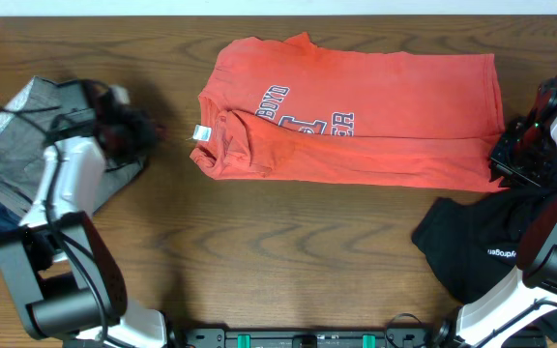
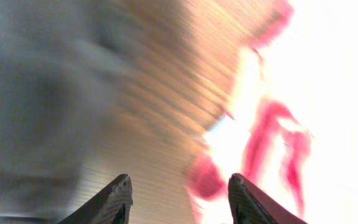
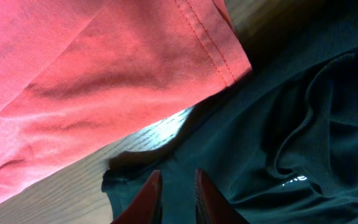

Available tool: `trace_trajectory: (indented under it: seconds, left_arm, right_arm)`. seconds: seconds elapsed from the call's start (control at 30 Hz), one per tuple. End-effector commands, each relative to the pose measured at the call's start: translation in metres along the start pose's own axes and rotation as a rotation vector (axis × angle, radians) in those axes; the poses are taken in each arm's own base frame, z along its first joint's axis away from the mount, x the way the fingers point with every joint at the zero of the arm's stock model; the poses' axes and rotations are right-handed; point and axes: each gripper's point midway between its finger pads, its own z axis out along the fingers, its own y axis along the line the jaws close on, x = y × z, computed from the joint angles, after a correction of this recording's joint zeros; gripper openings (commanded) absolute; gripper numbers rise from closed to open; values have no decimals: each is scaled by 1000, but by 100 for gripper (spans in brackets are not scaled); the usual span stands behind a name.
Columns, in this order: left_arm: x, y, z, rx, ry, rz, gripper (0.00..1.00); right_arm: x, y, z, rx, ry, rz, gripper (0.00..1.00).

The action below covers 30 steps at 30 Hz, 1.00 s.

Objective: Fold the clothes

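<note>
coral t-shirt at 12 o'clock, garments on both flanks

the coral t-shirt [image 1: 356, 121] lies at 12 o'clock on the tabletop [image 1: 288, 242]. grey trousers [image 1: 27, 145] sit at 9. a black garment [image 1: 491, 251] at 4 meets its hem corner. open wood at 6. left gripper [image 2: 179, 180] wide, empty. right gripper [image 3: 177, 174] narrow over the black garment, grip unclear.

T-shirt [image 1: 356, 116] centre, trousers [image 1: 13, 145] left, garment [image 1: 482, 251] right

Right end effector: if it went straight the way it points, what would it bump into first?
Probably the dark garment, lying right at the tips of the right end effector. Beyond it come a strip of bare table and the red T-shirt. Depth is hard to judge here.
</note>
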Motion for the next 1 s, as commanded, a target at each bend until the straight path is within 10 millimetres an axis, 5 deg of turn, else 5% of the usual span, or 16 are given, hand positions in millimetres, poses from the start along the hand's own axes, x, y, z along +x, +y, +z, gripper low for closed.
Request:
trace_trajectory:
  seconds: [0.0, 0.13, 0.43, 0.5, 0.53, 0.6, 0.83, 0.97]
  left_arm:
    - [25, -47, 4, 85, 71, 173, 55]
    - [47, -43, 28, -96, 111, 261, 55]
    - [72, -49, 78, -92, 186, 315, 54]
    - [71, -47, 84, -93, 187, 316, 46]
    - [70, -46, 86, -92, 183, 317, 38]
    - [63, -47, 88, -99, 151, 326, 6]
    - [10, -47, 67, -227, -68, 321, 7]
    - [4, -41, 67, -266, -94, 306, 14]
  right_arm:
    - [1, 0, -7, -9, -18, -9, 17]
    - [2, 0, -7, -8, -16, -9, 17]
    - [2, 0, -7, -7, -14, -9, 16]
    - [3, 0, -7, -7, -13, -9, 16]
    - [3, 0, -7, -7, -14, -9, 16]
    - [2, 0, -7, -8, -14, -8, 16]
    - [2, 0, -7, -8, -15, -8, 16]
    - [0, 0, -7, -10, -23, -1, 16]
